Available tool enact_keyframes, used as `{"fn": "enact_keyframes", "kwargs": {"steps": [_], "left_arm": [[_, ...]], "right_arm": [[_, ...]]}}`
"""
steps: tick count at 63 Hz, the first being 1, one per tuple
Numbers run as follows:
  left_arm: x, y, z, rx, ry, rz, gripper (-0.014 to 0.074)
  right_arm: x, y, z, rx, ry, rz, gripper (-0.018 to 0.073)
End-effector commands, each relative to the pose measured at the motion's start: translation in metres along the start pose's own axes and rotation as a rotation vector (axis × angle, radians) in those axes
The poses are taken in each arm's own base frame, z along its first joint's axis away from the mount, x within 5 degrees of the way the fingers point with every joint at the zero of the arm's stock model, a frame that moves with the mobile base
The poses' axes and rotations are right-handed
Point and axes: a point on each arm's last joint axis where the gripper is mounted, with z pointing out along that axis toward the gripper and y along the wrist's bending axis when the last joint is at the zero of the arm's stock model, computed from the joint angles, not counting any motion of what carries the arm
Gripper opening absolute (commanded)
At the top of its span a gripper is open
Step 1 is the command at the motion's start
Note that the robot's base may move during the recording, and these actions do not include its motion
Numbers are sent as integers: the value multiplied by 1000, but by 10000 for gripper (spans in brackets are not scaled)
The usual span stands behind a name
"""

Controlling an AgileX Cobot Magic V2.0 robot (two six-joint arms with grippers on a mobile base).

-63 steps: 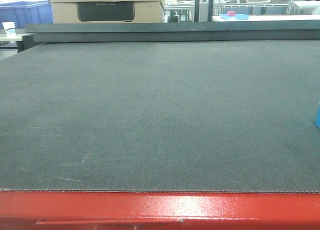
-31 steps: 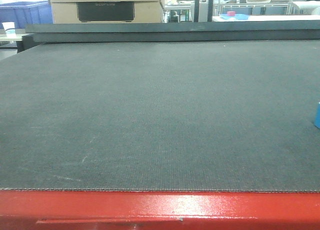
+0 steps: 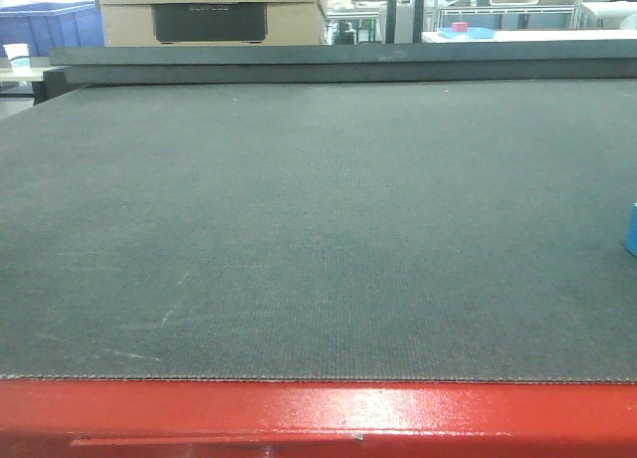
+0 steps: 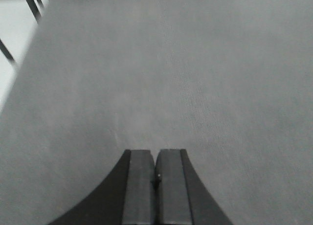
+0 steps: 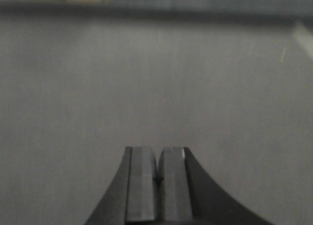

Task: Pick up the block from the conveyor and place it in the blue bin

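While the left end effector (image 4: 156, 186) and right end effector (image 5: 159, 186) hover pressed together, empty, the blue bin (image 3: 632, 229) sits far right on the dark grey textured conveyor belt (image 3: 318, 229). The block is probably light and stiff, so pinch its flat sides.

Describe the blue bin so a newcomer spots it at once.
Start with the wide dark grey conveyor belt above its red frame. Follow it to the front view's right edge, where the bin is mostly cut off. It is the only blue thing on the belt.

The conveyor (image 3: 318, 229) before me: dark grey, fine-textured surface, with a glossy red frame (image 3: 318, 413) along its near edge. One blue bin (image 3: 632, 229) rests on it, far to my right, mostly out of view.
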Motion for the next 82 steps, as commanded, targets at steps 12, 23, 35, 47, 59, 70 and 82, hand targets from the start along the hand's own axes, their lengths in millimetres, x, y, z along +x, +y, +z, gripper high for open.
{"fn": "enact_keyframes", "kwargs": {"steps": [12,23,35,47,59,70,82], "left_arm": [[0,-8,13,70,30,-70,-111],[12,-9,21,73,81,-71,-111],[36,-11,33,72,191,-138,-111],[61,-12,47,41,496,-170,-111],[65,-7,62,-16,635,-107,-111],[63,-6,76,-31,647,-91,-111],[64,-8,81,-17,651,-104,-111]], "right_arm": [[14,-5,60,-15,404,29,-162],[20,-8,85,-16,493,38,-162],[24,-9,99,-16,539,44,-162],[22,-9,102,-16,514,47,-162],[18,-3,104,-73,464,123,-162],[21,-2,113,-87,496,147,-162],[23,2,129,-99,637,100,-147]]}}
